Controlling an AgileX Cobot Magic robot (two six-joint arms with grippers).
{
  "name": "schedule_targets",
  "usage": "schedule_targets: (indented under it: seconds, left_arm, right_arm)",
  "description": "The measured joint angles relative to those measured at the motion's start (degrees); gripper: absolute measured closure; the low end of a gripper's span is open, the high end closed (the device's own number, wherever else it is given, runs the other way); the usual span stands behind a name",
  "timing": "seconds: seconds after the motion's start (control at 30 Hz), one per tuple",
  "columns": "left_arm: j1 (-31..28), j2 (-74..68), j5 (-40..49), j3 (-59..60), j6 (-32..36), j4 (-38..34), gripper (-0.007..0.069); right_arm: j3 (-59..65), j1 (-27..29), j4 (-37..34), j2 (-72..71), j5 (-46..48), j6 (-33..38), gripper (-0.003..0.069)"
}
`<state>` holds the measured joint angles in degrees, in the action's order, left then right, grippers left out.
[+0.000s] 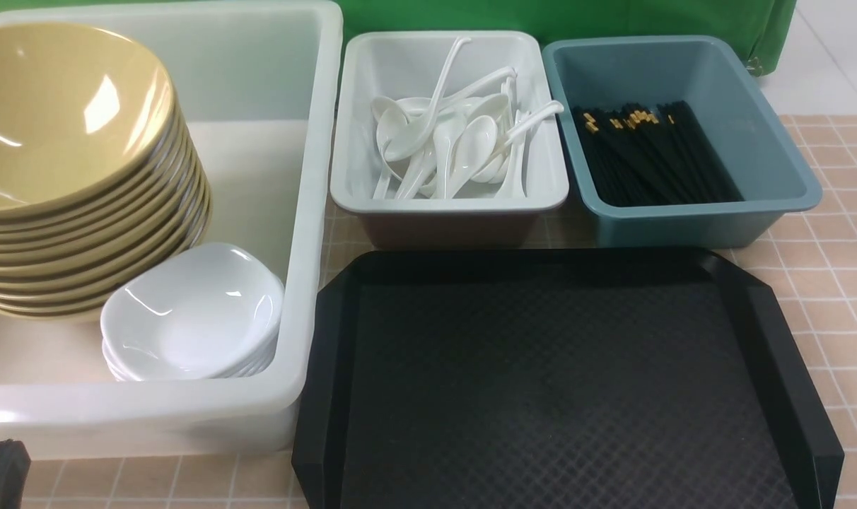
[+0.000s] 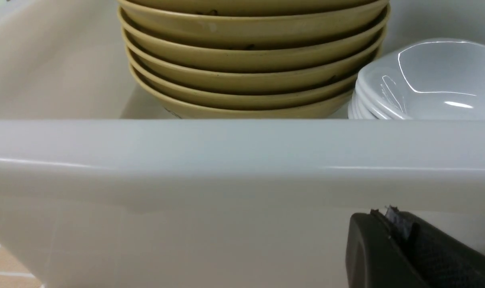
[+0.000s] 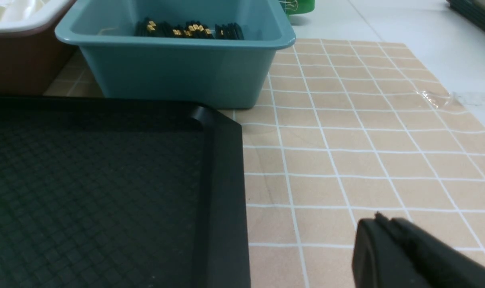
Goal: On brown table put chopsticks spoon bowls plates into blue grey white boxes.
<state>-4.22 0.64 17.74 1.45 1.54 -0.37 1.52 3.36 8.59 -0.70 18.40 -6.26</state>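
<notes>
A big white box (image 1: 308, 212) holds a stack of yellow-brown bowls (image 1: 68, 162) and a short stack of white plates (image 1: 195, 311). A grey box (image 1: 344, 162) holds several white spoons (image 1: 450, 141). A blue box (image 1: 782, 162) holds black chopsticks (image 1: 648, 155). My left gripper (image 2: 386, 216) is shut and empty, low in front of the white box's near wall (image 2: 226, 160); a dark bit of it shows at the front view's lower left (image 1: 1, 470). My right gripper (image 3: 380, 220) is shut and empty over the tiled table, right of the black tray (image 3: 222, 180). It is out of the front view.
A black tray (image 1: 775, 339) lies bare in front of the grey and blue boxes. The brown tiled table (image 1: 838, 283) shows to its right. A green cloth (image 1: 541, 18) hangs behind the boxes. The table's right edge (image 3: 462, 100) meets a pale floor.
</notes>
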Motion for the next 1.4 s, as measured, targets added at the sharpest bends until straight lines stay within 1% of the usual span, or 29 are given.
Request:
schedule_targets:
  seconds: [1.4]
  left_arm:
    - [0.0,0.0,0.0,0.0,0.0,0.0,0.0636]
  right_arm:
    - [0.0,0.0,0.0,0.0,0.0,0.0,0.0562]
